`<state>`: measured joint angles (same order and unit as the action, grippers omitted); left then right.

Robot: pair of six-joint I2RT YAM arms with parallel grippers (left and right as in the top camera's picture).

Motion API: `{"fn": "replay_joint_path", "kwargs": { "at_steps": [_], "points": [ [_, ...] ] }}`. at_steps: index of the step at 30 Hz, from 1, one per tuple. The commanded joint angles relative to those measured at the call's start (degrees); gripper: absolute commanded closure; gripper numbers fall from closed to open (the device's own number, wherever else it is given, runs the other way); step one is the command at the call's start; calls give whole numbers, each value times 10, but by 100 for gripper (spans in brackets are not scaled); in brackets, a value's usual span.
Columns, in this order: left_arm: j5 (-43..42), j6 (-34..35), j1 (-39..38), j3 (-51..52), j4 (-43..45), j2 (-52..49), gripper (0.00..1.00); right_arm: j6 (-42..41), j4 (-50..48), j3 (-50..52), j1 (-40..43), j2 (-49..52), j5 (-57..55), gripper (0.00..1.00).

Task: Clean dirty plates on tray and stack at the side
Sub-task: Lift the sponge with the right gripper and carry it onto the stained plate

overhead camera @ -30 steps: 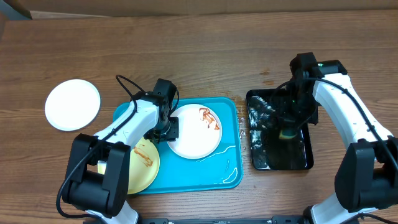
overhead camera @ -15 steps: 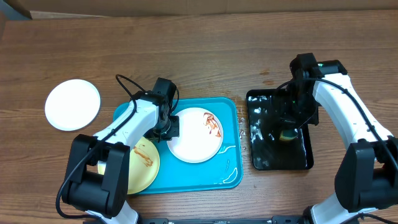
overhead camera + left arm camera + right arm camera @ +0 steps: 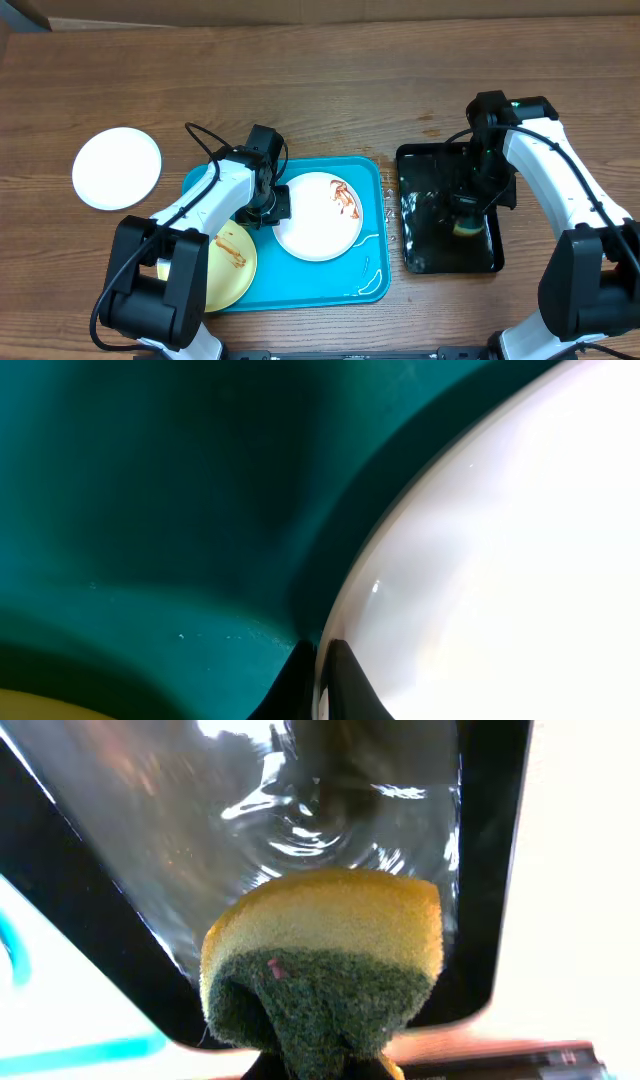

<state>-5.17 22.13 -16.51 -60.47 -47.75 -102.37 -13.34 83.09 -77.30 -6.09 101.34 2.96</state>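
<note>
- The left tool (image 3: 272,205) is clenched on the left rim of the smeared plate (image 3: 318,216). In the left wrist view its tips (image 3: 320,672) pinch the white edge just above the tray (image 3: 150,510) floor.
- That plate lies in the right half of the tray (image 3: 370,285). Its brown-red smear (image 3: 343,198) is on the upper right part, the side away from the left tool and facing the right arm.
- The right tool (image 3: 466,212) grasps the sponge (image 3: 325,955), green scrub face towards the camera, over the rippling water in the black tray (image 3: 430,255).
- Key relation: the plate lies to the left of the sponge, across the bare strip of worktop (image 3: 392,230) between the two trays. The left arm is the nearer one to the smear. The plate is round, so no axis matters.
- The yellow-green plate (image 3: 228,268), also smeared, sits at the tray's near left corner. A clean plate (image 3: 117,168) rests on the worktop well left of the tray.
- Since a second ago, the left tool has shut on the rim and the plate has shifted slightly right and towards the robot. The sponge has moved a little nearer within the black tray.
</note>
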Motion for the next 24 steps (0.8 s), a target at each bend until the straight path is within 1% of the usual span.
{"fn": "replay_joint_path", "kwargs": {
  "at_steps": [1,3,7,13,16,20,22,24],
  "points": [
    [5,12,-4,5,-3,-6,96,-2,-4,-12,-1,-15,-8,96],
    [4,12,-5,5,-2,-6,96,1,-18,-12,-1,-15,11,96],
    [4,10,-5,5,-4,-6,96,76,-37,-12,-2,-15,153,96],
    [4,10,-5,5,-2,-6,96,140,-81,-12,-24,-15,309,96],
    [4,10,-5,5,0,-6,96,140,-113,-12,-50,-15,351,96],
    [4,6,-10,5,3,-6,96,129,-193,-10,-124,-15,343,96],
    [5,-8,-13,5,3,-6,96,88,-238,-7,-169,-15,274,96],
    [7,-35,-15,5,2,-6,96,21,-282,-5,-224,-14,144,96]
  ]
}}
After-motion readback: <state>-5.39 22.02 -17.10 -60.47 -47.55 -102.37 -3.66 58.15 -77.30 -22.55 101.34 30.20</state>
